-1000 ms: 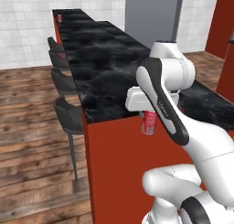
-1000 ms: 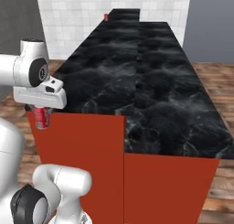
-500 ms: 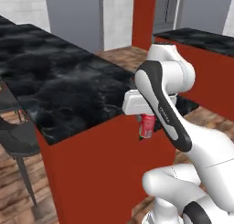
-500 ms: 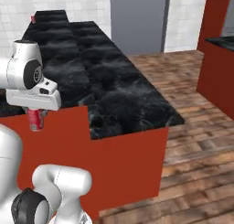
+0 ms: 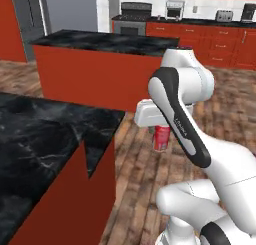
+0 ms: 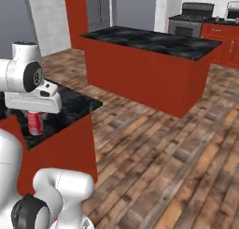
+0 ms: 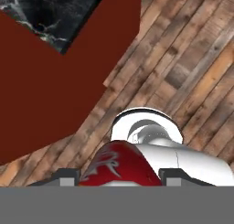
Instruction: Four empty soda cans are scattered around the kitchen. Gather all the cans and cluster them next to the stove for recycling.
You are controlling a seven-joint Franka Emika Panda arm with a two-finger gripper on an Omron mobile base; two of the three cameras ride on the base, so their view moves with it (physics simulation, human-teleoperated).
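A red soda can [image 5: 161, 138] with a silvery top hangs upright over the wood floor, and my gripper [image 5: 161, 131] is shut on it from above. In the right base view the same can [image 6: 35, 122] sits under the gripper [image 6: 35, 115], just in front of the near counter's corner. Through the hand camera the can [image 7: 119, 163] bulges between the two dark fingertips [image 7: 66, 175]. The stove [image 5: 131, 15], a grey range with a knobbed back panel, stands far off against the back wall behind the island; it is also at the top right as the stove [image 6: 193, 15].
A red-sided island with a black marbled top [image 5: 100, 41] [image 6: 149, 41] stands between me and the stove. The near counter's corner [image 5: 50, 134] [image 6: 74, 102] lies close on my left. Red cabinets [image 5: 220, 39] line the back wall. Wood floor [image 6: 163, 144] stretches open to the right.
The whole picture has swung: the base has turned away from the long counter toward the island and the back wall. The can stays in the shut gripper.
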